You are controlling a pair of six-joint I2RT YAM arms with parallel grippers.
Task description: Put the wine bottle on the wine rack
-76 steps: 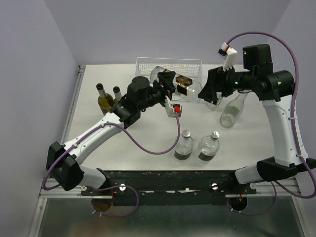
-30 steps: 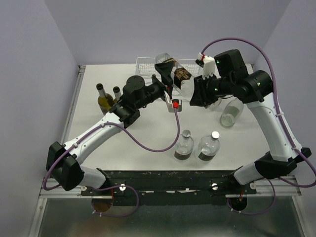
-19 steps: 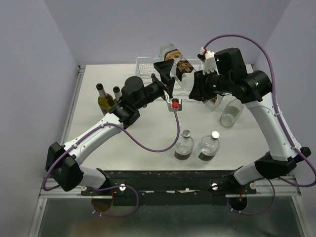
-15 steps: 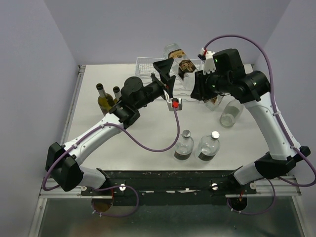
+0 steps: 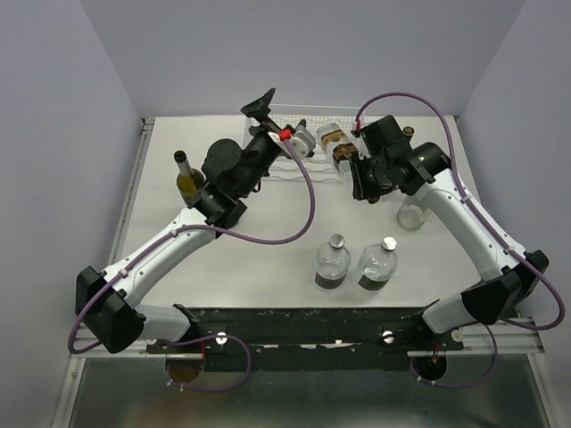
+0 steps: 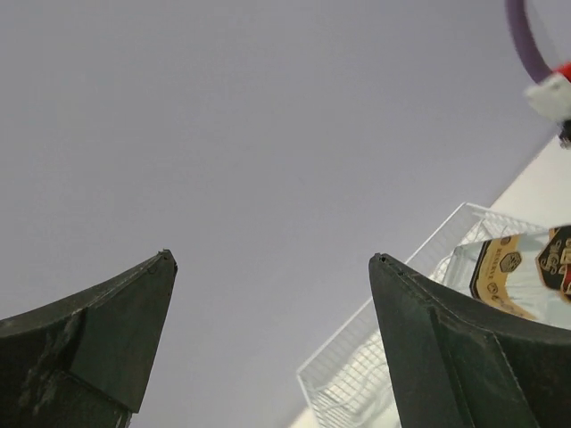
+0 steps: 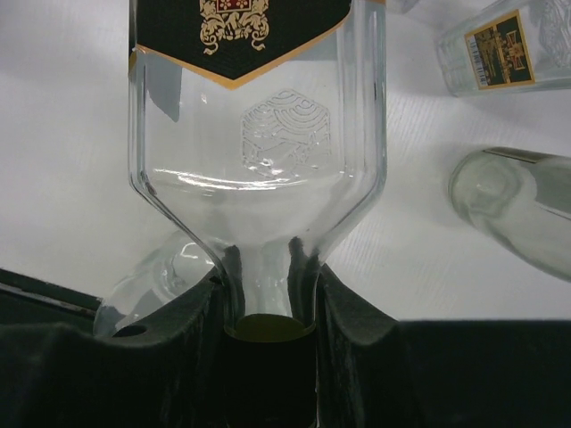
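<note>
Right tool grips the black-labelled, gold-crested wine bottle by its neck.

No wording can be read anywhere. A black label edged in gold and bearing a gold crest is carried by the wine bottle. A barcode is printed on a second bottle, its lettering too small to be made out.
</note>
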